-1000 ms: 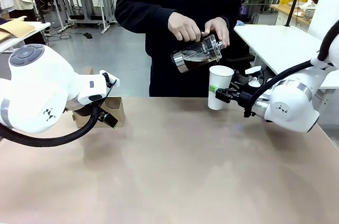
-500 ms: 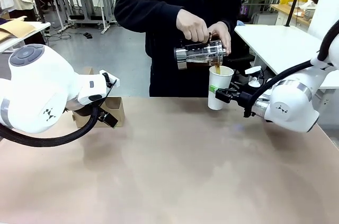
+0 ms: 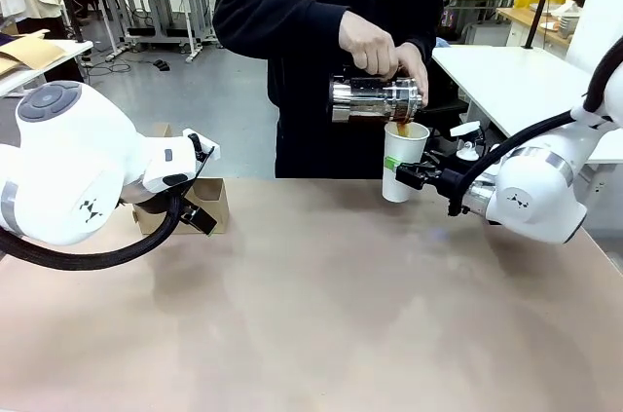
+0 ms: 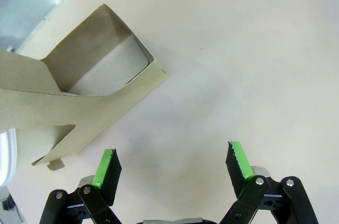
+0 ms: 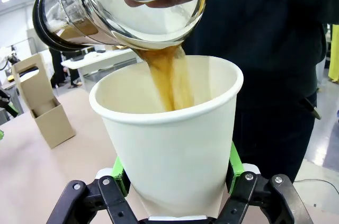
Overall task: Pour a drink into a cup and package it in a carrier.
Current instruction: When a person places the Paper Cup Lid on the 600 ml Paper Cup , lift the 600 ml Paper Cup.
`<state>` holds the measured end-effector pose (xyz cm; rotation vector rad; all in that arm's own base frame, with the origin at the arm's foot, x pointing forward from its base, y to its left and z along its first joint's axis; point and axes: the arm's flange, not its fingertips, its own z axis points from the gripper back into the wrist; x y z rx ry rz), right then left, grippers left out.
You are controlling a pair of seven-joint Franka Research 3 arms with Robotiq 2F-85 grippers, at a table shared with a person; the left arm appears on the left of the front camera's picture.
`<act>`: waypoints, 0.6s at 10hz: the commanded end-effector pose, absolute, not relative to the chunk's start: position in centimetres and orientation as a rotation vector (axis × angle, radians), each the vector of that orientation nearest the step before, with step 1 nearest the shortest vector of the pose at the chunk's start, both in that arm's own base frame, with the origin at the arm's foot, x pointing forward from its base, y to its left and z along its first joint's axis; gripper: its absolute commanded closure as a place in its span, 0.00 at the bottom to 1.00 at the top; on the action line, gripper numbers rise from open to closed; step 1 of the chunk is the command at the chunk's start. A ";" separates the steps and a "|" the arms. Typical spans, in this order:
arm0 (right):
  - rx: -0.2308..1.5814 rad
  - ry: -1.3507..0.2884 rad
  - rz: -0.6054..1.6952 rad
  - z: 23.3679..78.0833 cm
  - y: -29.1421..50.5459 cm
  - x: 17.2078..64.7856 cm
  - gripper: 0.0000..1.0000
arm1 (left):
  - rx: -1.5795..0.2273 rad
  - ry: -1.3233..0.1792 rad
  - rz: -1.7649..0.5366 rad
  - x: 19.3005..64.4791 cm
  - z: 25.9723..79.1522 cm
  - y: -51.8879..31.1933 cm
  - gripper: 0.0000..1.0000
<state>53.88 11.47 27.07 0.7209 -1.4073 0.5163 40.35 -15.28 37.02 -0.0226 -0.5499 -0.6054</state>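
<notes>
Hand (image 3: 368,42) is pouring drink (image 5: 167,78) from pitcher (image 3: 375,100) into cup (image 5: 175,150); right fingers (image 5: 236,163) are gripping cup, left fingers (image 4: 106,168) are hanging open beside carrier (image 4: 90,49).

Note that the left arm (image 3: 78,168) covers most of the carrier (image 3: 216,200) at the far left. In your right wrist view, the top edge cuts off the glass jug (image 5: 106,12), and the right gripper (image 5: 177,171) hides the base of the cup (image 5: 175,134).

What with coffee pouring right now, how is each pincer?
Left pincer: open, holding nothing.
Right pincer: closed on the cup.
</notes>
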 end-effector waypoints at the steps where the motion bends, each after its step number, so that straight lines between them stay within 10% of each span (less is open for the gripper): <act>1: 0.719 -1.409 0.505 27.5 11.6 53.7 0.20 | -0.025 -0.550 -0.604 40.3 37.0 -15.2 0.00; 6: 0.719 -1.409 0.505 27.5 11.6 53.7 0.20 | -0.025 -0.550 -0.604 40.3 37.0 -15.2 0.00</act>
